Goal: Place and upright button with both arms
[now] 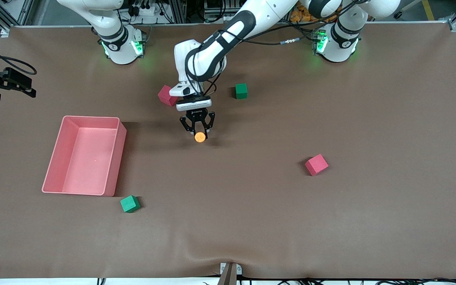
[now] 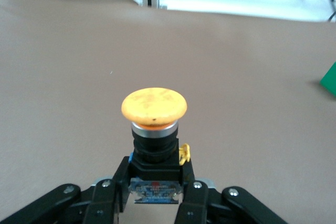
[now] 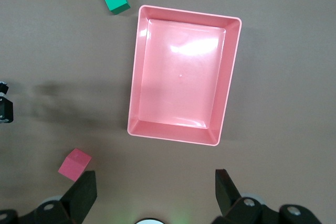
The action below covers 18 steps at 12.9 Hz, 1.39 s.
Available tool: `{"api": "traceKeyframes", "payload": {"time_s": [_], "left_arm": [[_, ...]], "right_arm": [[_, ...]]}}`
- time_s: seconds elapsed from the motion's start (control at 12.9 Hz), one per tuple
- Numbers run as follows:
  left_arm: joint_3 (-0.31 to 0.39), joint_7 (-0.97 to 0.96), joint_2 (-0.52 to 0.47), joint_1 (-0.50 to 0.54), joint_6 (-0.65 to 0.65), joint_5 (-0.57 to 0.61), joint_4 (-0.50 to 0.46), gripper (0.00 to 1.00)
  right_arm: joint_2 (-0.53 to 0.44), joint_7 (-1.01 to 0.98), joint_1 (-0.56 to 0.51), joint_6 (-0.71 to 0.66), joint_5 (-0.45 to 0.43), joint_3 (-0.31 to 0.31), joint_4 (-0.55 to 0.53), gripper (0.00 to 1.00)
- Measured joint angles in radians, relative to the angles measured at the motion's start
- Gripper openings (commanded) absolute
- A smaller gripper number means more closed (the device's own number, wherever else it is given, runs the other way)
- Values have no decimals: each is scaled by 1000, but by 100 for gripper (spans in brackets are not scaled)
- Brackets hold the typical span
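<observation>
The button point(image 1: 200, 137) is held over the middle of the brown table point(image 1: 331, 221), its black body clamped between the fingers of the left gripper point(image 1: 198, 129), orange cap pointing outward. The step is judged to be carrying; setting it down upright is called for next. The right gripper point(image 3: 152, 192) is spread wide over the empty pink bin point(image 3: 231, 85), its arm waiting. Contact with the table cannot be made out

The left gripper point(image 2: 155, 195) grips the upright button point(image 2: 154, 129) by its body.
</observation>
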Motion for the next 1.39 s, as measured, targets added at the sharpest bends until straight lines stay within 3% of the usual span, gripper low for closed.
{"api": "traceKeyframes", "payload": {"time_s": [0.39,0.7,0.77,0.85,1.16,1.39], "left_arm": [[1,-321,124,-11,-98,371,-18,0],[8,-395,203,-16,-155,489,-18,0],[9,-395,203,-17,-155,489,-17,80],[9,-395,203,-17,-155,489,-16,100],[-13,-392,200,-19,-154,416,0,100],[-66,-252,135,-32,-155,140,33,100]], "right_arm": [[0,0,0,1,0,0,0,100],[0,0,0,1,0,0,0,100],[0,0,0,1,0,0,0,100],[0,0,0,1,0,0,0,100],[3,0,0,1,0,0,0,100],[5,0,0,-1,0,0,0,100]]}}
